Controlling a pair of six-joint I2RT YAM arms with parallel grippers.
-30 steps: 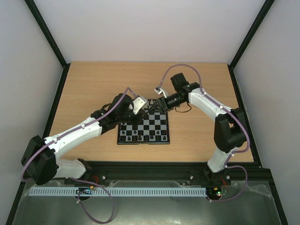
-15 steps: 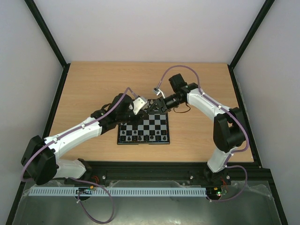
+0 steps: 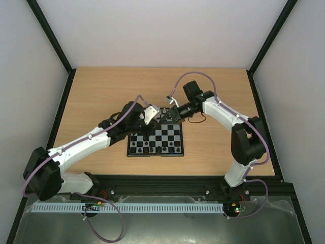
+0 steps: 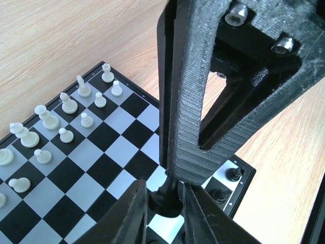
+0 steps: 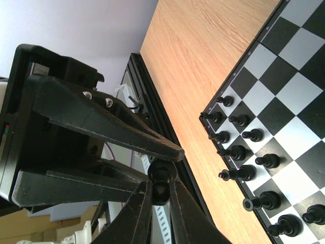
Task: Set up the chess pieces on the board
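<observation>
You have both the left gripper (image 4: 163, 206) and the right gripper (image 5: 160, 202) clamped on one black chess piece (image 4: 165, 197) over the board (image 4: 118, 152).

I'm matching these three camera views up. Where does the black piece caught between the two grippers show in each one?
Top external: black piece too small to make out, hidden where the left gripper and right gripper meet over the board's far edge.
Left wrist: black piece at bottom centre, between that gripper's fingers.
Right wrist: lower centre, between its fingers.
Shared landmark: the board.
</observation>
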